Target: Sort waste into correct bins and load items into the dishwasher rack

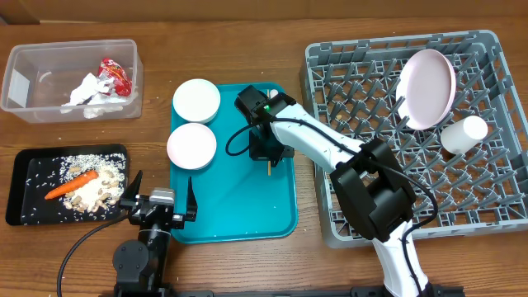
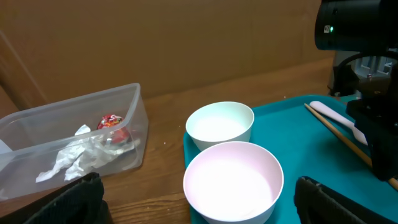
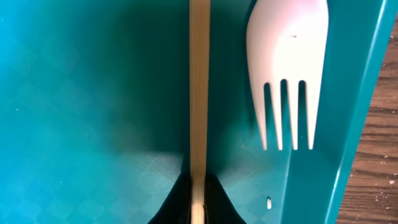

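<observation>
The right jaws are clamped on a thin wooden stick [image 3: 199, 81] that lies flat on the teal tray [image 3: 74, 93]. Its long axis runs flat along the tray, square to the downward-pointing wrist. How far along its length the grip sits cannot be told. The fork [image 3: 287, 62] lies just beside the stick, parallel and apart, with its tines toward the jaws and the tray's raised rim next to it. The rack [image 1: 318, 58] stands right of the tray on the desk [image 1: 247, 33], so the right arm is nearer for loading. The left jaws are wide apart by the tray's near left corner, facing the two bowls [image 1: 191, 146].
</observation>
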{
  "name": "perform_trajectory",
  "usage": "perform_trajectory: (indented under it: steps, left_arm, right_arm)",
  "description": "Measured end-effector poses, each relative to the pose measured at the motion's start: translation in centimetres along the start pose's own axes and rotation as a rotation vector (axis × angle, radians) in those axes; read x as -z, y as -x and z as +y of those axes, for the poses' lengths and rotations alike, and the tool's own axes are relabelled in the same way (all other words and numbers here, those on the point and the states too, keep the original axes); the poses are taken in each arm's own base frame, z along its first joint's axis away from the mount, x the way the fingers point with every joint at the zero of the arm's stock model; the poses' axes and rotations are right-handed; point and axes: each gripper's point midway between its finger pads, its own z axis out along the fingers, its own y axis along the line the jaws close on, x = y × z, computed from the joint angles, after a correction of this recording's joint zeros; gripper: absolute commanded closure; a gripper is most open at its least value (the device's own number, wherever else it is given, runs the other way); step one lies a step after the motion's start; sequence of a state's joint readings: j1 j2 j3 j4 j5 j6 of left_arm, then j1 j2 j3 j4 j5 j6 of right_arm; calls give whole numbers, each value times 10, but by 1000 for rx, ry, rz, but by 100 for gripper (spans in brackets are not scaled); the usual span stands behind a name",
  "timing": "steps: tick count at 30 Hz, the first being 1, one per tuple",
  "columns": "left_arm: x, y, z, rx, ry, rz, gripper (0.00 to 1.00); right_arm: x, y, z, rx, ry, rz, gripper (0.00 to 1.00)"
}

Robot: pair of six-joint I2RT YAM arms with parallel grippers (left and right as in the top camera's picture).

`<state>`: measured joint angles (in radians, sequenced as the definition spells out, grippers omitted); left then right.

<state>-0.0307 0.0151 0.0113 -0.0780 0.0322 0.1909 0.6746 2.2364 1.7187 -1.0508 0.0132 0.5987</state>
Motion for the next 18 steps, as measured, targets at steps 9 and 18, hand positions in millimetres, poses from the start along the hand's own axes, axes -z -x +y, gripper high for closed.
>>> perform_trajectory:
  steps: [9,18]
  left_arm:
    - [0,0,0,0,0,0,0]
    - [0,0,0,0,0,0,0]
  right_arm:
    - [44,-4,3,33,15,38,96]
    - [169,42,-61,-48,52,-194,96]
